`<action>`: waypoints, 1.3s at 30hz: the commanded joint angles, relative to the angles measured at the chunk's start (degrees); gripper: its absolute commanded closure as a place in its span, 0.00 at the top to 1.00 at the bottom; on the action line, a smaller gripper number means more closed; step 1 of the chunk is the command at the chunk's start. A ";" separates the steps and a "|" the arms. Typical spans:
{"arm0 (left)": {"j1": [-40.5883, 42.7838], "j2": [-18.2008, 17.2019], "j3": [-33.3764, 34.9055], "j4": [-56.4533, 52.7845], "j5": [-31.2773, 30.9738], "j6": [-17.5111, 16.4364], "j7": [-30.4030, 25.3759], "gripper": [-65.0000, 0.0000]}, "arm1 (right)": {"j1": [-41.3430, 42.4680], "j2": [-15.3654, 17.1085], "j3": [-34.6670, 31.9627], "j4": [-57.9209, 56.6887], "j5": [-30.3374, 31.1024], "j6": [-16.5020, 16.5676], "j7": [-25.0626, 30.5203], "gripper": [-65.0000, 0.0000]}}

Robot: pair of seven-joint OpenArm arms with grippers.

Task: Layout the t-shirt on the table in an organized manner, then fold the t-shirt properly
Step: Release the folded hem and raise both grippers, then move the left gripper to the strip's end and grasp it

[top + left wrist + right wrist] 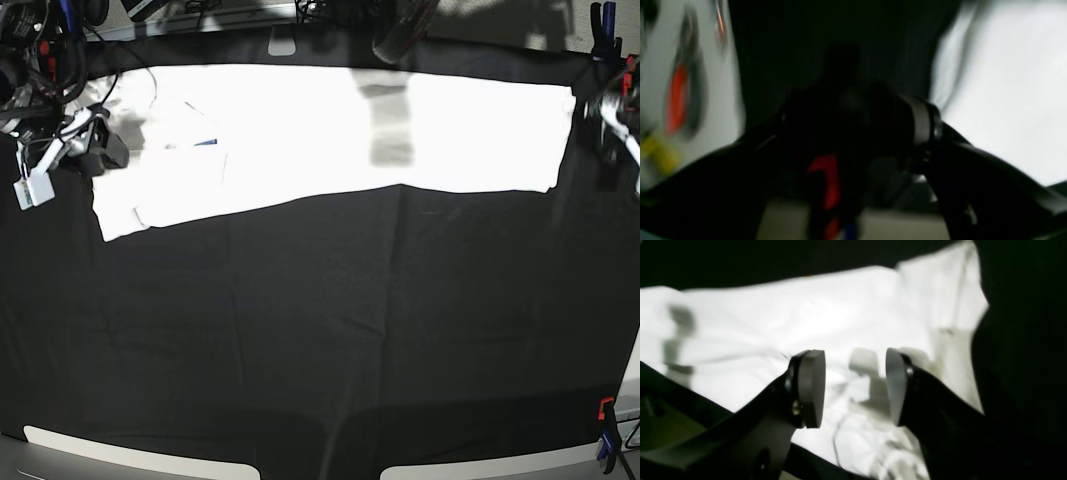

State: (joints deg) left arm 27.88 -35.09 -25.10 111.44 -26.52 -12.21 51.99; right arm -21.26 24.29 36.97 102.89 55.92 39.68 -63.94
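Note:
The white t-shirt (400,125) lies spread flat in a long band across the far part of the black table (320,330), plain side up. A fold near its left end shows a small blue patch (205,142). My right gripper (853,386) is open, with both pads hovering over rumpled white cloth (773,323); in the base view it sits at the shirt's left end (100,152). My left arm (612,115) is at the shirt's right end. The left wrist view is dark and blurred, but the left fingers can be made out there, apart.
An orange and blue clamp (605,440) holds the cloth at the near right corner. Dark clamps (601,20) stand at the far right. Cables and gear (40,60) crowd the far left corner. Two pale mounts (130,462) sit at the near edge.

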 commanded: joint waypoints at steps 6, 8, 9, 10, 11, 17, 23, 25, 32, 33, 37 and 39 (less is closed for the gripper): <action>-5.07 -0.90 -0.39 -5.29 -11.91 -5.75 2.95 0.56 | 0.07 0.11 0.59 3.13 1.73 0.32 0.35 0.44; -6.91 -1.01 -0.39 -9.25 -18.71 -7.26 4.39 0.56 | 0.07 -1.84 0.90 5.92 1.73 0.32 0.42 0.44; -7.72 -0.98 -0.39 -10.99 -22.29 -8.61 5.49 0.56 | 0.09 -3.26 1.18 7.74 1.75 0.32 0.52 0.44; -8.48 -0.98 -0.39 -12.59 -25.51 -10.25 6.51 0.56 | 0.09 -4.87 1.51 9.81 1.73 0.32 0.57 0.44; -9.25 -0.96 -0.39 -13.99 -27.87 -11.67 7.50 0.56 | 0.09 -6.58 1.86 12.00 1.70 0.32 0.52 0.44; -10.45 -0.98 -0.39 -24.55 -33.90 -15.50 12.07 0.56 | -1.29 -14.67 2.45 23.32 -2.25 0.32 -0.66 0.44; -11.58 -0.96 -0.39 -36.06 -49.99 -22.29 18.29 0.56 | -4.59 -16.37 2.45 26.51 -4.90 0.32 -0.66 0.44; -12.07 -0.94 -0.39 -38.36 -52.33 -22.69 19.19 0.56 | -4.68 -16.37 2.45 26.51 -4.96 0.32 -0.66 0.44; -12.00 2.27 -0.35 -39.63 -47.54 -27.79 16.44 0.56 | -4.66 -16.37 2.45 26.53 -4.52 0.32 -0.66 0.44; -12.00 3.04 -0.35 -39.63 -45.55 -27.79 15.34 0.56 | -4.66 -16.37 2.45 26.51 -4.55 0.32 -0.66 0.44; -12.00 5.44 -0.35 -39.58 -45.33 -27.71 17.92 0.56 | -4.66 -16.37 2.45 26.53 -4.55 0.32 -0.66 0.44; -11.98 6.01 -0.35 -39.58 -49.13 -27.71 21.16 0.56 | -4.66 -16.37 2.45 26.53 -4.55 0.32 -0.66 0.44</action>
State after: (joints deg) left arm 15.86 -28.23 -25.21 71.29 -75.31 -39.68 72.58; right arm -25.89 7.46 39.16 128.31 49.91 39.68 -65.73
